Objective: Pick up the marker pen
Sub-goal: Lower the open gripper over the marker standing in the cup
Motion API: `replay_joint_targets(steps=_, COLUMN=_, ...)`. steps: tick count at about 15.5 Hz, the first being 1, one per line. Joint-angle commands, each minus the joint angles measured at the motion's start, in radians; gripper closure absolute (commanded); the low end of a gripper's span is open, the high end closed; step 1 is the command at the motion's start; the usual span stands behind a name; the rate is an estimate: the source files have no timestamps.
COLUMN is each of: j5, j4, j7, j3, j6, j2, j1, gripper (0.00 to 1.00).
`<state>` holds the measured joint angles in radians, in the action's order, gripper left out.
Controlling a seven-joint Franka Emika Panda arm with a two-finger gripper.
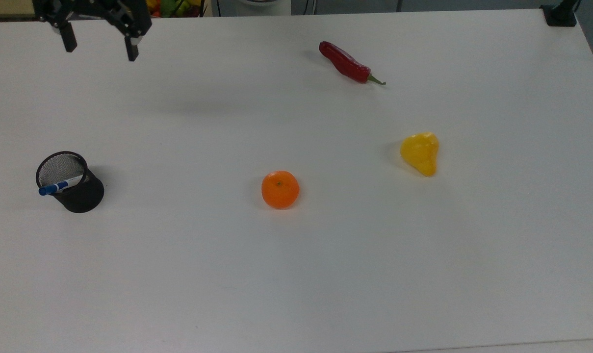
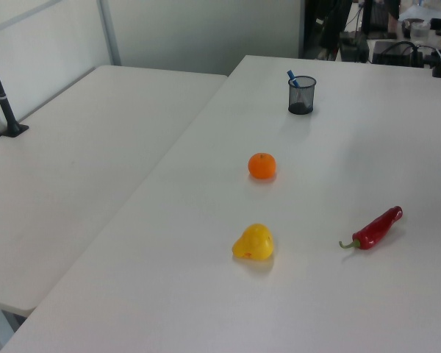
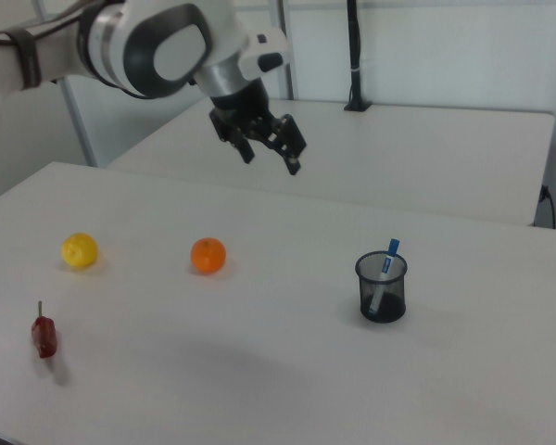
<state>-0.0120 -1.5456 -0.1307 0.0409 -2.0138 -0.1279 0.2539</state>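
Note:
The marker pen (image 1: pixel 60 186) has a white barrel and a blue cap and stands tilted in a black mesh cup (image 1: pixel 82 197) at the top view's left. Its blue cap pokes over the cup rim. The left view shows the pen (image 2: pixel 292 77) in the cup (image 2: pixel 301 97) at the far end of the table, and the right view shows the pen (image 3: pixel 386 264) in the cup (image 3: pixel 382 295) at the right. My gripper (image 1: pixel 100 46) hangs open and empty near the top view's upper left, well beyond the cup. In the right view the gripper (image 3: pixel 271 159) is high in the air, left of the cup.
An orange (image 1: pixel 280 189) lies mid-table, a yellow pepper (image 1: pixel 420 153) to the top view's right, and a red chili (image 1: pixel 348 63) further back. The white table (image 1: pixel 296 274) is bare around the cup. A second table (image 2: pixel 73 169) adjoins at the left view's left.

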Motion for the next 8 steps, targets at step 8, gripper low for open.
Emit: replay_joint_targets(steps=8, j5=0.017, j4=0.015, j7=0.043, j3=-0.004, j6=-0.383, j2=-0.196, j1=0.087, gripper=0.0)
